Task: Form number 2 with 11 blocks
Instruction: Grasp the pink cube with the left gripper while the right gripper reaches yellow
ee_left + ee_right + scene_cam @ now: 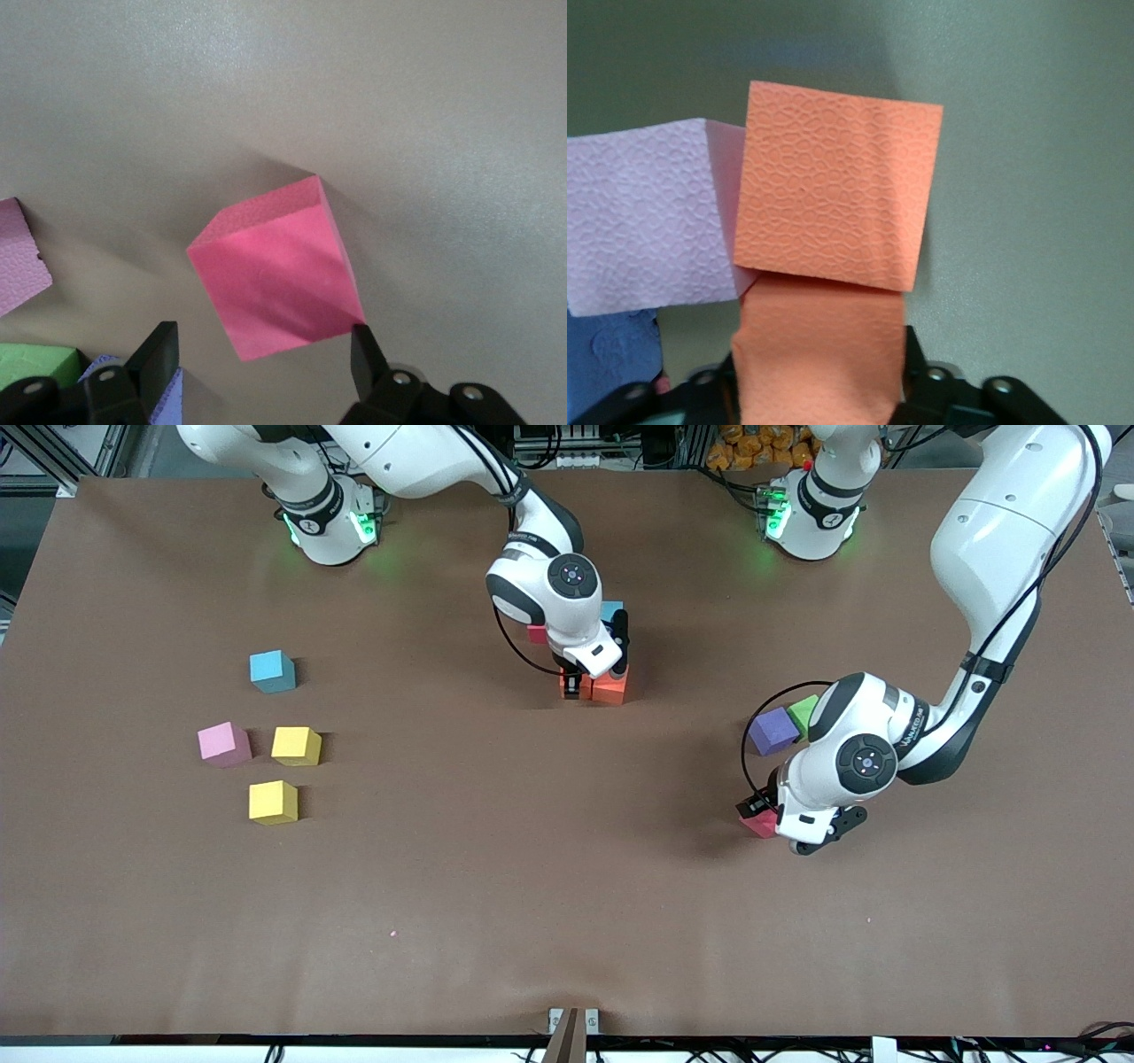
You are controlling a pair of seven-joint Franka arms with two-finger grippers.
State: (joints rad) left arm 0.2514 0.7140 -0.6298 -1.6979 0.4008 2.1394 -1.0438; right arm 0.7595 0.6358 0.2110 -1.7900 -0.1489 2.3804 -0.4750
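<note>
The right gripper (580,684) stood at the table's middle, its fingers flanking an orange block (819,354) that touched a second orange block (835,195), with a pink block (647,217) alongside. Toward the left arm's end, the left gripper (261,359) hung spread wide over a red block (279,279), not touching it, near a purple block (772,731) and the green cube (804,712).

High front camera faces robots; wrist cameras close, downward.

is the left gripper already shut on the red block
No: in the left wrist view the left gripper hangs open over the red block, its fingers apart and not touching it.
</note>
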